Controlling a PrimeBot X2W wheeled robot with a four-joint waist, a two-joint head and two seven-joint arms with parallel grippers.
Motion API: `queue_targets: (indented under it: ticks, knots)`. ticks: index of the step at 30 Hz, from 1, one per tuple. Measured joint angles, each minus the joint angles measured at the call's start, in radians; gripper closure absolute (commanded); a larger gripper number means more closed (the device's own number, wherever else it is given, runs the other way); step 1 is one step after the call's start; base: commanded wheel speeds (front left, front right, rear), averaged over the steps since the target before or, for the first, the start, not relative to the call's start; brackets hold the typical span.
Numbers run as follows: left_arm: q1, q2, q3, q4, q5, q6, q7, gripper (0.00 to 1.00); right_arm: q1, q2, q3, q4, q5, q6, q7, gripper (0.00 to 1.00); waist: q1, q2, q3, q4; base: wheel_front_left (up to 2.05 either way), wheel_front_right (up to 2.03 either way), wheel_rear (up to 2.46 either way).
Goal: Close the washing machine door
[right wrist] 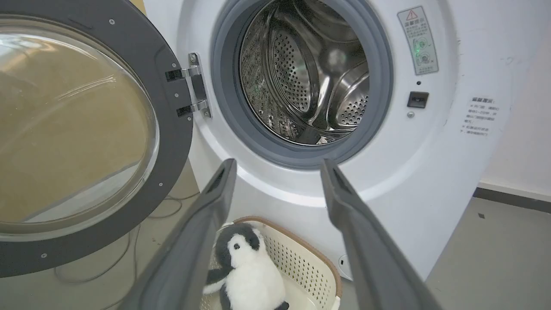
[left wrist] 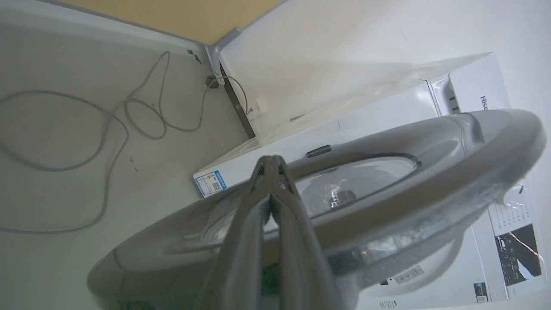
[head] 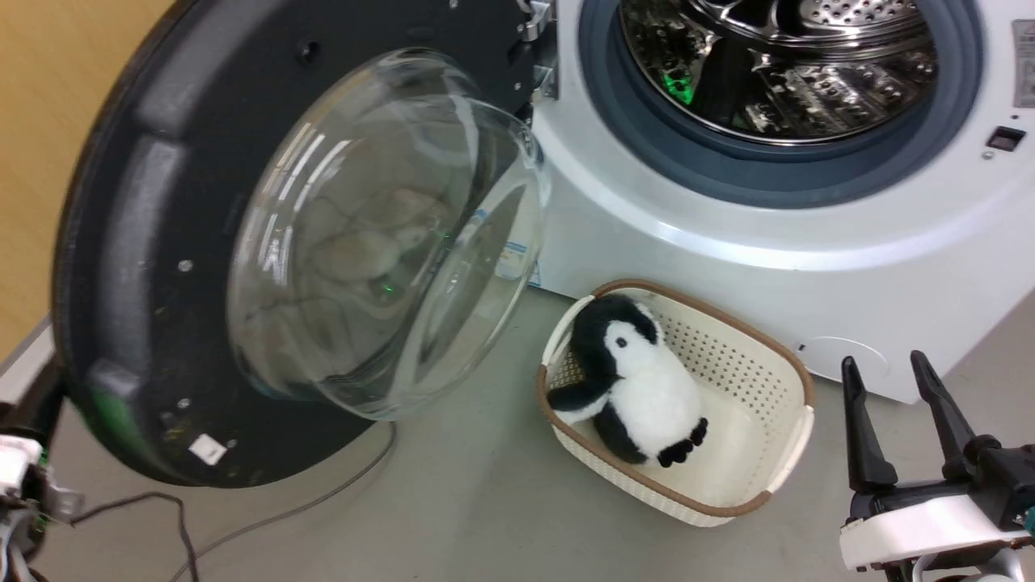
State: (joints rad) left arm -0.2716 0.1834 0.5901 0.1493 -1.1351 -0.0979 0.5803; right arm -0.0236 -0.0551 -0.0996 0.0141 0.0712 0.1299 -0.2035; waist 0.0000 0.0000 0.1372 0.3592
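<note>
The washing machine door (head: pixel 145 242) stands wide open at the left, black rim and bulging glass bowl (head: pixel 380 234) facing me, hinged to the white washing machine (head: pixel 728 267). The steel drum (right wrist: pixel 301 73) is open to view. My left gripper (left wrist: pixel 272 161) is shut with nothing in it, its fingers lying across the door's grey outer face (left wrist: pixel 473 142); I cannot tell if they touch it. My right gripper (head: pixel 883 361) hangs open at the lower right, apart from the machine. In the right wrist view that gripper (right wrist: pixel 275 165) points at the machine's front below the drum, with the door (right wrist: pixel 172 142) to its left.
A cream basket (head: pixel 776 364) holding a plush penguin (head: pixel 639 380) sits on the grey floor just before the machine, to the right of the open door. Loose cables (head: pixel 283 509) lie on the floor beneath the door. A yellow wall (head: pixel 40 121) stands behind the door.
</note>
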Motion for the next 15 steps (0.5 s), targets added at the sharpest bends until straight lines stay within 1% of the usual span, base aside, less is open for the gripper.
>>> queue_targets:
  ticks: [8, 15]
  knots:
    - [0.088, -0.024, -0.074, -0.071, -0.093, -0.010, 0.099, 1.00, -0.001, 0.000, -0.002, 0.001, 0.010, 0.000, -0.019, 0.00, 0.0000, 0.0000, 0.002, 0.028, 0.00, 0.00, 0.00]
    - [0.169, -0.056, -0.171, -0.216, -0.190, -0.013, 0.184, 1.00, -0.001, 0.000, -0.017, 0.005, 0.018, 0.000, -0.029, 0.00, 0.0000, 0.0000, 0.000, 0.052, 0.00, 0.00, 0.00]
